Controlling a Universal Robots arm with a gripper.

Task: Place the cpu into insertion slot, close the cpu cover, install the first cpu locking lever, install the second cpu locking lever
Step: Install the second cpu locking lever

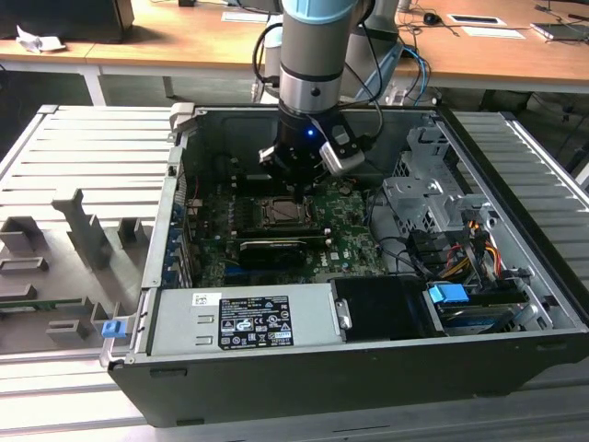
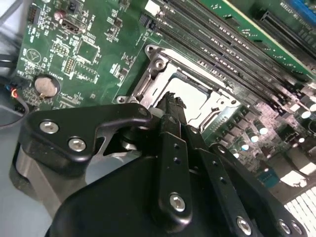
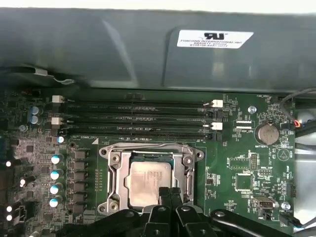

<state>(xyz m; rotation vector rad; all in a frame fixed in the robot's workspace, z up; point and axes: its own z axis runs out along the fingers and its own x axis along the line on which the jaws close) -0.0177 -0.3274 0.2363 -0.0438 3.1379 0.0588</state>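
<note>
Cpu (image 3: pixel 148 182) corner behind end effector (image 3: pixel 169 192)

wooden desks (image 1: pixel 184 41) behind, grey slatted bench (image 1: pixel 74 147)

Cpu (image 3: pixel 148 181): dull silver-grey metal top. Cpu cover (image 3: pixel 186 170): bright metal frame. End effector (image 3: pixel 169 196): matt black fingers.

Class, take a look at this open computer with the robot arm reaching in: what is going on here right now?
A single robot arm reaches down into an open computer case, its gripper shut, with the fingertips together at the edge of the cpu. The cpu already lies in the insertion slot on the green motherboard. The cpu cover seems already flat around the chip, so closing it looks done.
</note>
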